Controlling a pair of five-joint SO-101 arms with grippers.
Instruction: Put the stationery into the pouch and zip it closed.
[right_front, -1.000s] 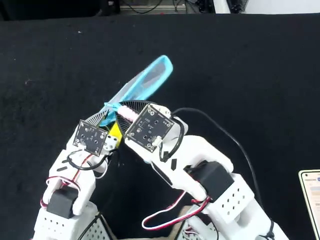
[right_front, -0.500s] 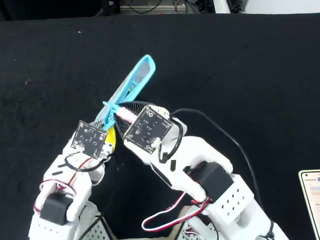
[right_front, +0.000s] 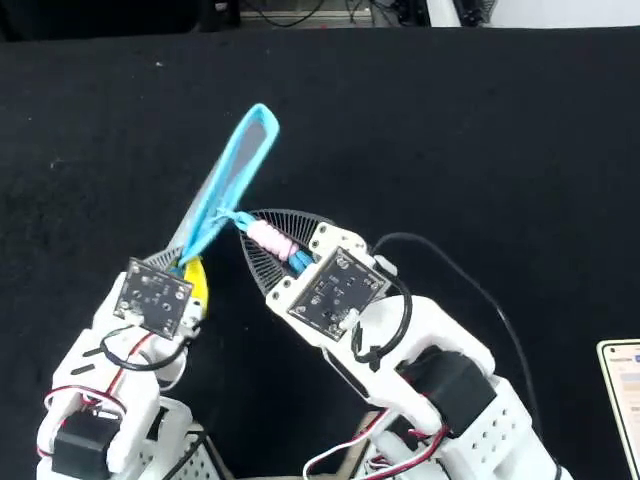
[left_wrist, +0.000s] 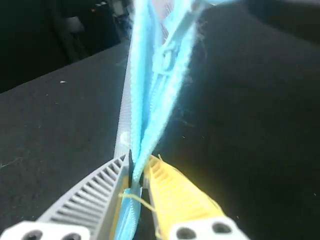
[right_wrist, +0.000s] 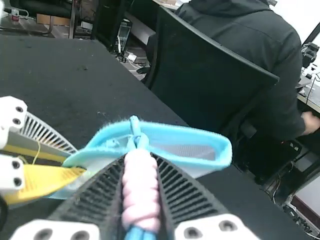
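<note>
1. Light-blue mesh zip pouch (right_front: 230, 175): held off the black worktop (right_front: 480, 150), stretched between both pincers. Its free end has swung from leaning right to somewhat more upright.
2. Left pincer (left_wrist: 136, 180): closed tight on the pouch's end seam.
3. Right pincer (right_front: 250, 228): clamped on the pink braided zip pull (right_wrist: 139, 185), now drawn apart from the left.
4. Judgement: zipping appears under way; how far the zip has closed cannot be told.

A lab-like office workspace: a black-covered table (right_front: 480, 130), with cables (right_front: 300, 12) along its far edge and a black office chair (right_wrist: 200, 90) just beyond it
</note>
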